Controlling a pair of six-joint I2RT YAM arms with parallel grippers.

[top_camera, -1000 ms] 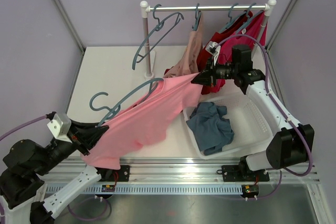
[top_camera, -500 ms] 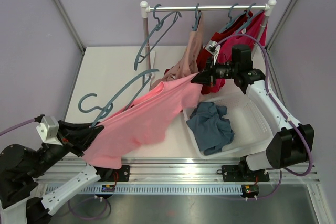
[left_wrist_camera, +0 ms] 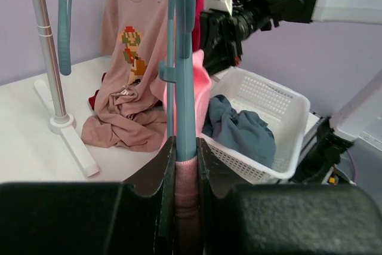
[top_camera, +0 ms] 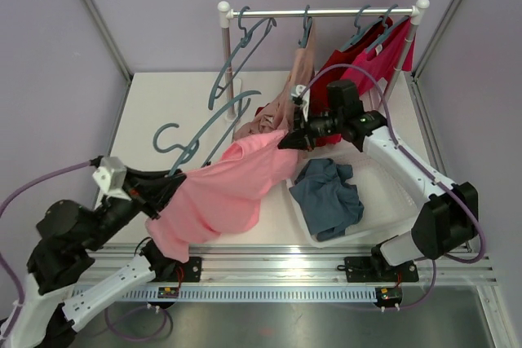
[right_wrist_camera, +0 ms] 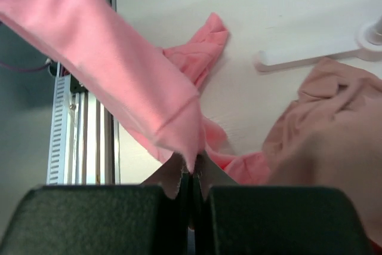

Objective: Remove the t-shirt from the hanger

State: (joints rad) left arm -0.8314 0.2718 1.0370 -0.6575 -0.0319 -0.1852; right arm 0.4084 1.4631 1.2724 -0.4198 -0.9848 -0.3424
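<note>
A pink t-shirt (top_camera: 224, 193) hangs stretched in the air between my two grippers. A teal hanger (top_camera: 204, 132) sticks up out of its left end, hook to the upper left. My left gripper (top_camera: 157, 191) is shut on the hanger's end with pink cloth bunched in it; in the left wrist view the hanger bar (left_wrist_camera: 182, 70) rises straight from the jaws (left_wrist_camera: 185, 165). My right gripper (top_camera: 287, 141) is shut on the shirt's other end; in the right wrist view the pink cloth (right_wrist_camera: 128, 82) runs up and left from the jaws (right_wrist_camera: 192, 168).
A rail (top_camera: 322, 12) at the back holds an empty teal hanger (top_camera: 236, 50), a tan shirt (top_camera: 285, 95) and red shirts (top_camera: 367, 50). A white basket (top_camera: 391, 193) at the right holds a blue garment (top_camera: 328, 195). The rail's stand (left_wrist_camera: 57, 123) rests on the white table.
Both grippers have moved toward each other. The left gripper moved right and up with the hanger; the right gripper moved left and down. The shirt now sags more between them.
</note>
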